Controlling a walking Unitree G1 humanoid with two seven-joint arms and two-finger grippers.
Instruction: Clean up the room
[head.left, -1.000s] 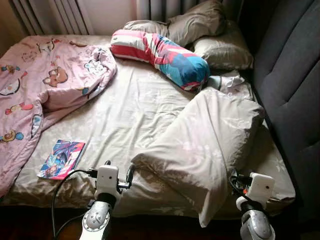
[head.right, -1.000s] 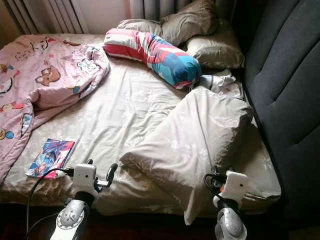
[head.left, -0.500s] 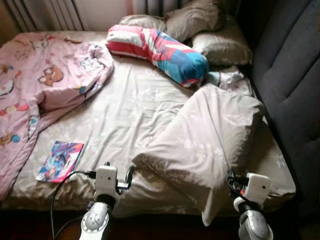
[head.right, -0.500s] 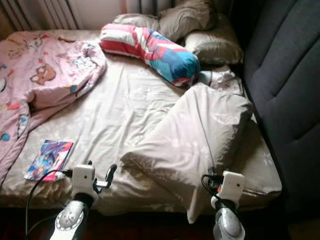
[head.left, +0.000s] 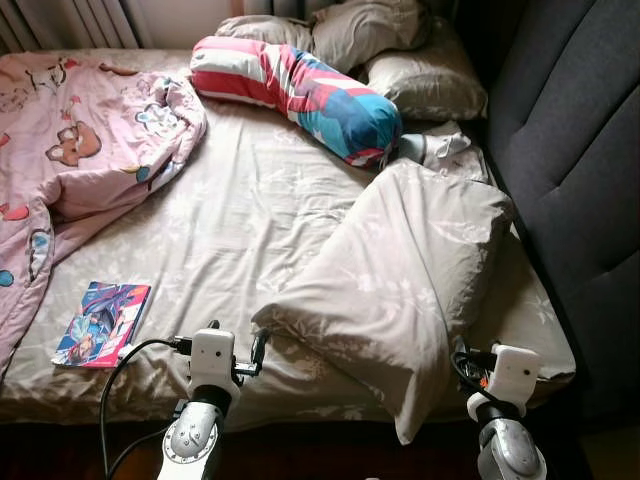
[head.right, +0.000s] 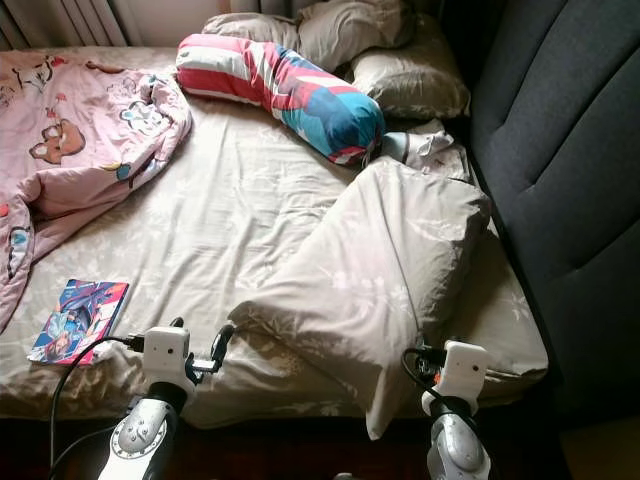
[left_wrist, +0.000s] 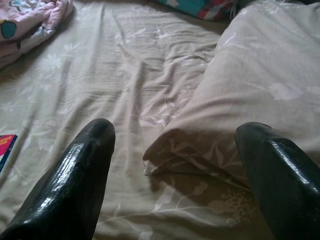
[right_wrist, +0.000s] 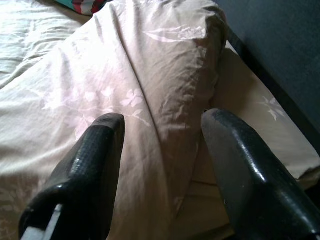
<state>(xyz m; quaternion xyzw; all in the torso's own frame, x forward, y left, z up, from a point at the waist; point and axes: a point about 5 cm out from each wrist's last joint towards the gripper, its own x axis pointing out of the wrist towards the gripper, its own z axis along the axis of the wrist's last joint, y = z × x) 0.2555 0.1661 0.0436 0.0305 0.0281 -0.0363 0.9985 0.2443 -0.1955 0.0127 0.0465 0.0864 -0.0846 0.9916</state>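
A large beige flowered pillow (head.left: 400, 270) lies slantwise on the bed's near right part, one corner hanging over the front edge. My left gripper (head.left: 238, 340) hovers open at the front edge, just left of the pillow's near corner (left_wrist: 155, 162). My right gripper (right_wrist: 162, 132) is open too, its fingers (right_wrist: 95, 160) pointing at the pillow's right side edge. A striped red, white and blue bolster (head.left: 300, 95) lies at the back. A crumpled pink cartoon blanket (head.left: 70, 150) covers the left side. A colourful book (head.left: 100, 323) rests near the front left edge.
Two beige pillows (head.left: 425, 80) lean at the back right. A small teal and white crumpled thing (head.left: 432, 148) sits beside the bolster. A dark padded headboard (head.left: 570, 150) runs along the right. The beige sheet (head.left: 250, 220) is bare in the middle.
The whole picture has shifted, so the camera has moved a little. Nothing on the bed has moved, and both grippers stay open at the bed's front edge.
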